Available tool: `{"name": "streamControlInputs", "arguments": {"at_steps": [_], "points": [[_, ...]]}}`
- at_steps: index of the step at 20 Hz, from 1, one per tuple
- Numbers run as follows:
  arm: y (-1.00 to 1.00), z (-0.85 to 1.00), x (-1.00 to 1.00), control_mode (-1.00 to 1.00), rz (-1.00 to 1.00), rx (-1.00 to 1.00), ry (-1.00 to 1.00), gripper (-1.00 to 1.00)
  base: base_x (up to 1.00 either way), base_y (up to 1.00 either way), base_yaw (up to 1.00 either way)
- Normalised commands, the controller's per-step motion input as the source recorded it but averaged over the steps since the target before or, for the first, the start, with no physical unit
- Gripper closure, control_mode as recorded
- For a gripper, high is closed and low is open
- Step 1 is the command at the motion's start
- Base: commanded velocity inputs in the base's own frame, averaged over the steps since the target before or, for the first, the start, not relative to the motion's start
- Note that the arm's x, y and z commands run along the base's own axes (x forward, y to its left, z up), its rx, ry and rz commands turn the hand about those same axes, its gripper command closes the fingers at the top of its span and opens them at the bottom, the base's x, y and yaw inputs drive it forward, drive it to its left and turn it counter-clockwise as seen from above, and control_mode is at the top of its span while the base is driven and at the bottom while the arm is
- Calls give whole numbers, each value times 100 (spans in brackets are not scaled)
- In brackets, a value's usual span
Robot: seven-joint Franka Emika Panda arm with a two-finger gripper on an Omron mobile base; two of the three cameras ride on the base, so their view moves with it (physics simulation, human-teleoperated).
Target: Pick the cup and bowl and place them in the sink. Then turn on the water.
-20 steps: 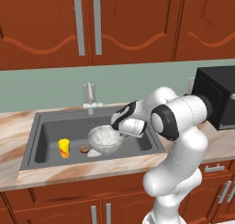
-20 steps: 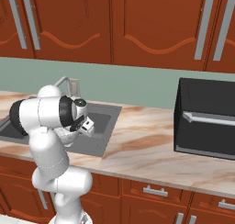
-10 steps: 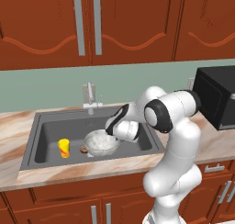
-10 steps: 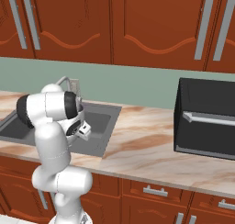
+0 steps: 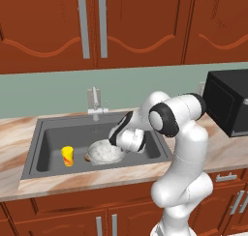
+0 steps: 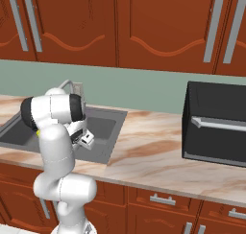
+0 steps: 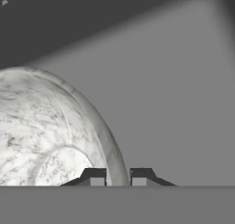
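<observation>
Tool (image 7: 118,176) pinches rounded rim of speckled, stone-like bowl (image 7: 41,126).

White arm (image 5: 186,148); dark joints

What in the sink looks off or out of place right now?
Nothing stands out. The cup stands upright on the sink floor, the bowl hangs beside it, its rim pinched in the gripper. No water runs from the faucet.
</observation>
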Motion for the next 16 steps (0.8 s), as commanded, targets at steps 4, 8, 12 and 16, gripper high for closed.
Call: {"name": "streamControlInputs", "arguments": {"at_steps": [4,8,12,16], "points": [[4,-19,0,-100,0,0,0,100,0,0,0],[7,-19,0,-100,0,0,0,100,0,0,0],[8,-17,1,-100,0,0,0,100,0,0,0],[5,-18,0,-100,0,0,0,100,0,0,0]]}}
